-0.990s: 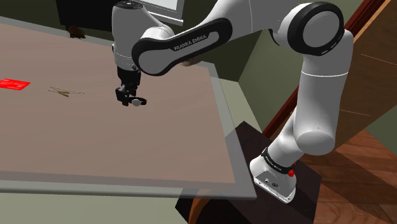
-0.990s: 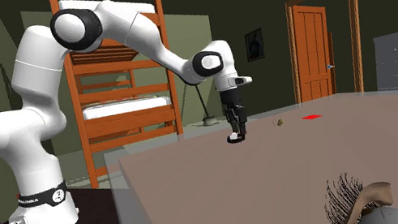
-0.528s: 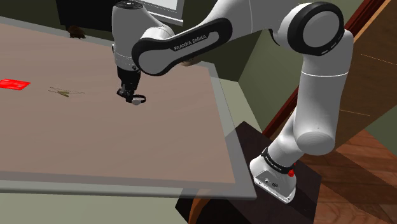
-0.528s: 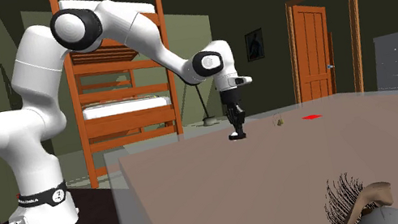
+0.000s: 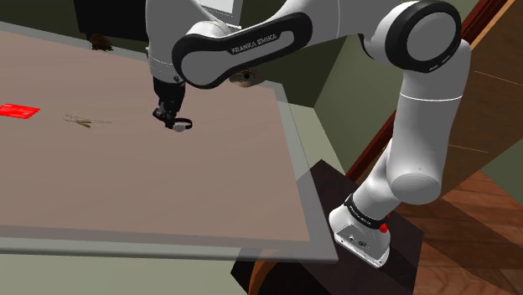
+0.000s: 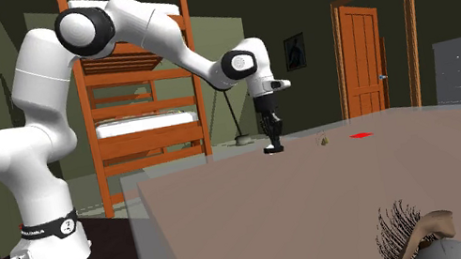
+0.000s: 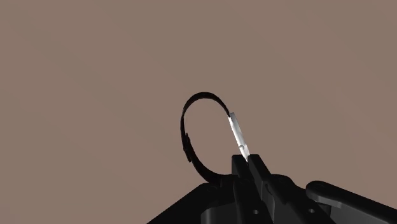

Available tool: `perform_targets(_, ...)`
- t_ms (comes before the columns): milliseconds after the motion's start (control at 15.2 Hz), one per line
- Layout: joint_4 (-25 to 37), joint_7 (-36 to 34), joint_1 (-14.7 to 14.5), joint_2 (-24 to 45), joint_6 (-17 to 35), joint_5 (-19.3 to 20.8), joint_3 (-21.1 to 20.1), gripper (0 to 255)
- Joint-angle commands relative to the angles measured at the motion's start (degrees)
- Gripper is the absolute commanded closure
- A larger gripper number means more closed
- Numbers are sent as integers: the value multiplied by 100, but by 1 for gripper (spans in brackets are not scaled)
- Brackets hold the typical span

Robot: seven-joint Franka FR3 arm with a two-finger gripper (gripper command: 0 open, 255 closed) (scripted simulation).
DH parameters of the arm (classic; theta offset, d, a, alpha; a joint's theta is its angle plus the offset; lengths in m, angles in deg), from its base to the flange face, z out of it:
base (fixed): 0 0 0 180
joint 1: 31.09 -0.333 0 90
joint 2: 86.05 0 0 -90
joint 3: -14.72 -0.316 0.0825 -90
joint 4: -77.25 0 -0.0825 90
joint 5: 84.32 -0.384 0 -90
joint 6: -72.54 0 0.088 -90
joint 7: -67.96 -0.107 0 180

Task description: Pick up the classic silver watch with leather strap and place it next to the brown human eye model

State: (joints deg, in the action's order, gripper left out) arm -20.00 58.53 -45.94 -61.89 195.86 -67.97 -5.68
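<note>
At the shoulder view's far left a flat red thing (image 5: 17,110) lies on the table (image 5: 168,201). Next comes a thin twiggy thing (image 5: 84,122), and just past that my claw (image 5: 171,117), pointing down at the tabletop. Its fingers are drawn almost together and pinch the watch (image 7: 236,130) by the thin silver edge of its case. The dark strap (image 7: 186,143) curls out in a free loop beside them. Whether the watch is clear of the table I cannot tell. That narrow hold is my main worry: a pinch on so slim a rim could let the watch pivot or slide out if I swing fast. The loose loop could also drag on the table if I carry it low. The eye model (image 6: 421,234), with its dark lashes, sits well apart from me at the second exterior view's lower right. The carry looks long, and a careless descent there might nudge the model or land the watch on it rather than beside it.
</note>
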Motion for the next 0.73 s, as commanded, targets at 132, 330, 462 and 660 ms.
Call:
perform_targets(132,133,75,23,-118,-242,-74,-30,255)
perform_targets(330,255,121,30,-197,-434,-124,-51,255)
perform_targets(462,344,150,33,-244,-565,-154,-64,255)
perform_targets(660,489,192,35,-306,-765,-196,-81,255)
